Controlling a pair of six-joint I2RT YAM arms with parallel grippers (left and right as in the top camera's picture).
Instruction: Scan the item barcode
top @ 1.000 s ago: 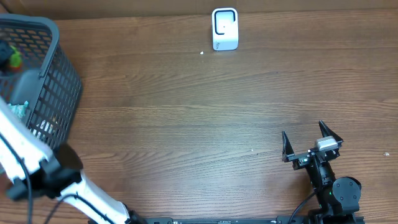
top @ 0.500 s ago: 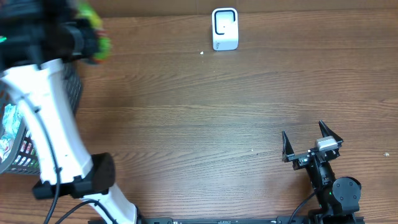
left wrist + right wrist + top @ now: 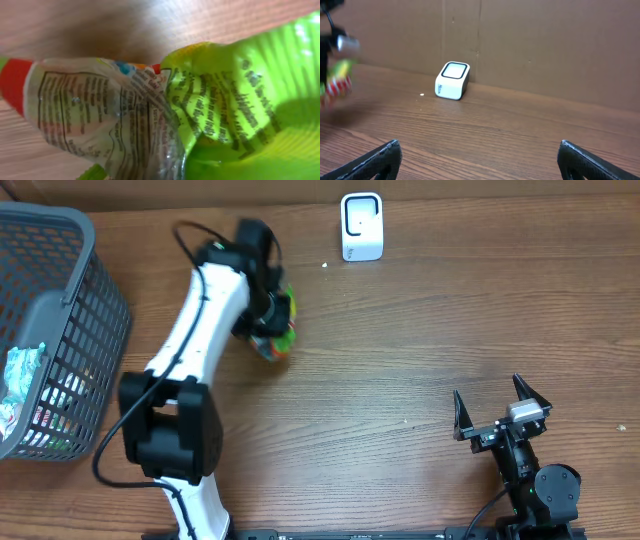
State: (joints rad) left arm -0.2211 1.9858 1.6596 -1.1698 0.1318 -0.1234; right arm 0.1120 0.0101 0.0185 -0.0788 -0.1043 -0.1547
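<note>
The item, a crinkled green and red snack packet (image 3: 279, 332), hangs at the tip of my left gripper (image 3: 268, 320) over the table, left of and nearer than the white barcode scanner (image 3: 361, 225). The left gripper is shut on the packet. In the left wrist view the packet (image 3: 210, 100) fills the frame with small print facing the camera, and my fingers are hidden. In the right wrist view the packet (image 3: 337, 80) shows blurred at far left and the scanner (image 3: 452, 80) stands by the back wall. My right gripper (image 3: 486, 386) (image 3: 480, 150) rests open at the front right, holding nothing.
A grey mesh basket (image 3: 90, 300) with several packaged goods inside stands at the left edge. A brown cardboard wall (image 3: 545, 45) runs behind the scanner. Bare wooden table (image 3: 400, 360) lies between the two arms.
My left arm has swung from the basket rightward across the table, carrying the packet to a spot left of the scanner. The right arm has stayed still.
</note>
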